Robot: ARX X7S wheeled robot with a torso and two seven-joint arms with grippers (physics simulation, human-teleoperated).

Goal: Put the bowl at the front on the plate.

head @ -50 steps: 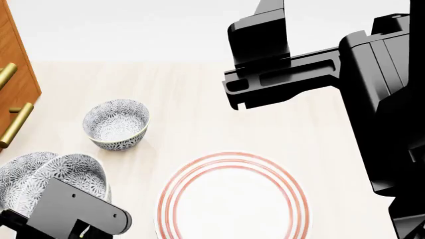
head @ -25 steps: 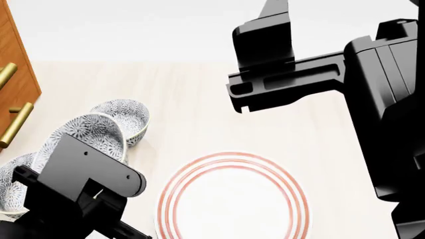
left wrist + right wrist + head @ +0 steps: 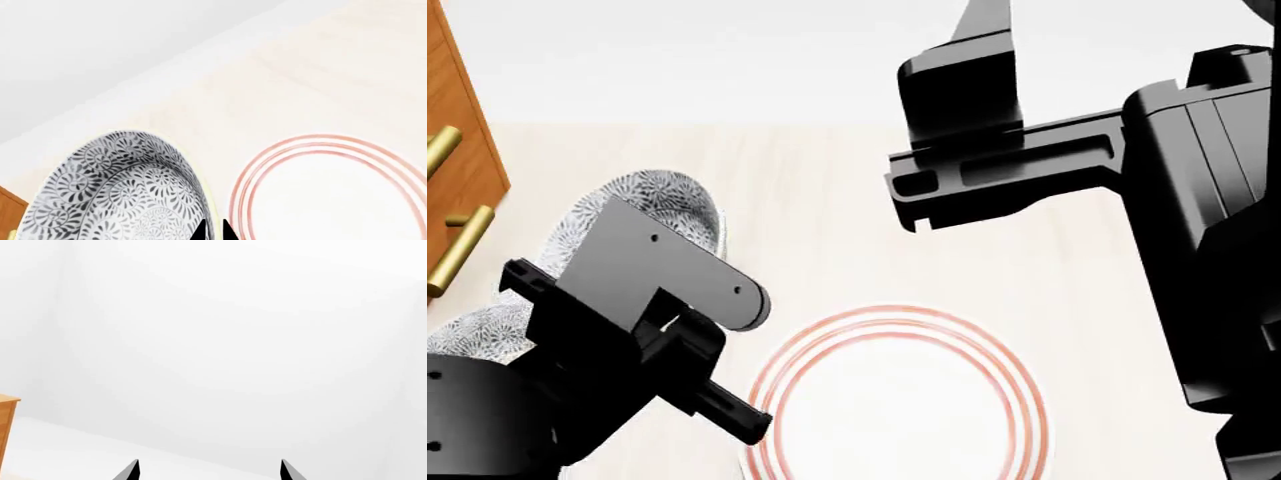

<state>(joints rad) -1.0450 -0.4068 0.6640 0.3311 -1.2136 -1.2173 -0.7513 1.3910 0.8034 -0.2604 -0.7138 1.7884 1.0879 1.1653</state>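
Observation:
My left gripper (image 3: 213,231) is shut on the rim of the bowl (image 3: 120,195), a deep white bowl with a dense grey-blue flower pattern. One fingertip is inside the rim and the other outside. In the head view the bowl (image 3: 647,195) is lifted off the table, and my left arm (image 3: 627,310) hides most of it. The plate (image 3: 894,410), white with thin red rings, lies flat to the right of the held bowl and apart from it; the left wrist view also shows the plate (image 3: 333,200). My right gripper (image 3: 209,471) is open and empty, raised high at the back right.
A look-alike flowered bowl (image 3: 481,325) sits on the table at the left, partly behind my left arm. A wooden cabinet (image 3: 461,130) with brass handles (image 3: 461,250) stands at the left edge. My right arm (image 3: 1174,220) fills the right side.
My left arm has lifted the bowl and carried it away from the front left, up and to the right. It now covers the bowl farther back. The right arm has barely moved.

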